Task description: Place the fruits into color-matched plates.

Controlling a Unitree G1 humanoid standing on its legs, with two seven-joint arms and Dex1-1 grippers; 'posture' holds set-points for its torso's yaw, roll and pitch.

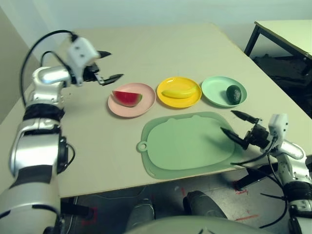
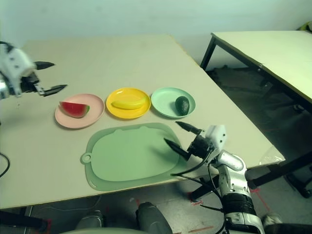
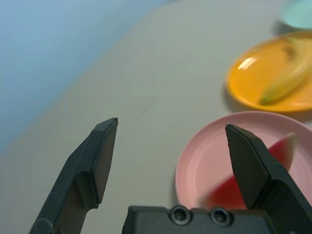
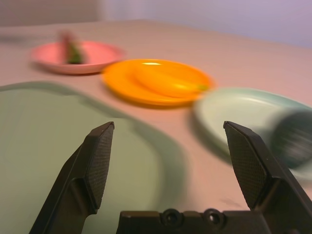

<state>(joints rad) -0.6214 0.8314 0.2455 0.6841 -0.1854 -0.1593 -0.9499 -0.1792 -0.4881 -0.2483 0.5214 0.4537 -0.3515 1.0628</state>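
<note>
Yeah, both left hand [image 1: 112,67] and right hand [image 1: 239,127] are wide open and empty near the plates. Melon [image 1: 127,98]'s on pink [image 1: 120,110], banana [image 1: 179,93] on yellow [image 1: 178,103] beside it, avocado [image 1: 233,94] on mint [image 1: 212,91] past yellow. Looks finished, I'd say.

No text apparently legible anywhere.

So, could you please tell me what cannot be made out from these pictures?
- Left forearm: mostly cut off by the picture's left edge in the right eye view.
- Avocado: blurred in the right wrist view, partly behind a finger of the right end effector.
- Mint plate: cut off by the edge in the left wrist view.
</note>
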